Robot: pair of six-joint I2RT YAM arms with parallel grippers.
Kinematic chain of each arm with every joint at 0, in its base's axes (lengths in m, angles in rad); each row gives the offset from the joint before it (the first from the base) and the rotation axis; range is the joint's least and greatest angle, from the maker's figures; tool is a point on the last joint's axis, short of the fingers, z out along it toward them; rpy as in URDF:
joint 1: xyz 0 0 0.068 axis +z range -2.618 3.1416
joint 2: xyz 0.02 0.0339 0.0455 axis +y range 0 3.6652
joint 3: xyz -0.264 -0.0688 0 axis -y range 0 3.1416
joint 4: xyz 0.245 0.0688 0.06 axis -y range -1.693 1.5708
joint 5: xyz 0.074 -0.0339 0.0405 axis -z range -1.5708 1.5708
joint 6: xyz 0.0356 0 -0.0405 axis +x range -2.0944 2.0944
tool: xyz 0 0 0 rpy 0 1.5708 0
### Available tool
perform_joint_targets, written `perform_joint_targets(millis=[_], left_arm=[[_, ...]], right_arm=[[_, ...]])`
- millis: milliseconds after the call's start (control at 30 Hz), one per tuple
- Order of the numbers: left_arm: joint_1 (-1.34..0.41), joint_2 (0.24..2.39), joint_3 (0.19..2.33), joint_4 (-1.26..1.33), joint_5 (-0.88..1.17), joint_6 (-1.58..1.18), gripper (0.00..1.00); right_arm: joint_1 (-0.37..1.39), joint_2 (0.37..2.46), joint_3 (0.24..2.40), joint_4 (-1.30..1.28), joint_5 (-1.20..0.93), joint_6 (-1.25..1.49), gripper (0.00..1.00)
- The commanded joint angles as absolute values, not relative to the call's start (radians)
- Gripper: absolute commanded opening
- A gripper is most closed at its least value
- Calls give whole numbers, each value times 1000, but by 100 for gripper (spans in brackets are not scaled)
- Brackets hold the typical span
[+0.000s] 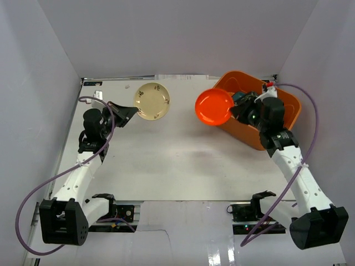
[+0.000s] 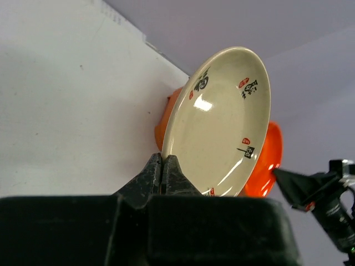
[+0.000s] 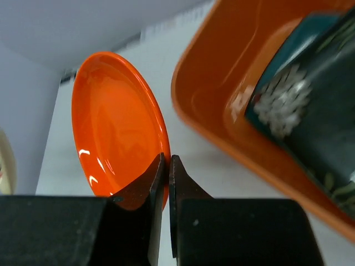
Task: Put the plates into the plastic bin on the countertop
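My left gripper (image 1: 132,112) is shut on the rim of the patterned beige plate (image 1: 152,101) and holds it above the countertop (image 1: 177,160) at the back left. In the left wrist view the gripper (image 2: 164,164) pinches that plate (image 2: 222,122) on edge. My right gripper (image 1: 233,112) is shut on the rim of the red plate (image 1: 214,107), held just left of the orange plastic bin (image 1: 288,113). In the right wrist view the gripper (image 3: 168,164) grips the red plate (image 3: 113,127) beside the bin (image 3: 222,72), which holds a black flowered square plate (image 3: 310,105).
White walls close in the countertop on the left, back and right. The arms' bases and mounts sit along the near edge (image 1: 177,210). A small label (image 1: 91,83) lies at the back left corner.
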State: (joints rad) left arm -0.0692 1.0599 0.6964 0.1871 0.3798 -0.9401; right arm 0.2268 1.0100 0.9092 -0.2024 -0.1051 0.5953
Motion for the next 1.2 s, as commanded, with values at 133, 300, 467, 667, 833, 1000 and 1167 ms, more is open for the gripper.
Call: perform_joint_targets(millis=[133,300,467,667,833,1000,1167], left_arm=[[-164,1058,819,150,436,-876,0],[-286,1123,906,147,399,-842,0],[-447,1264,1086,106,303,-782,0],[-575,1463,1322,49,195,-724,0],[-640,1698,1526,-27,133,-704,0],[-699,1921,1754,-75,101,-721,0],[-767,2123,2001,-144,74,-732,0]], right_arm=[[22,1149,1034,-140,201,518,8],[-109,1225,1003,-89,219,522,8],[-189,1320,973,-40,132,546,8],[-192,1324,968,-14,22,592,62],[-221,1232,1087,-15,-38,638,72],[-235,1115,1178,-18,-34,653,36],[-233,1031,1171,21,-153,667,8]])
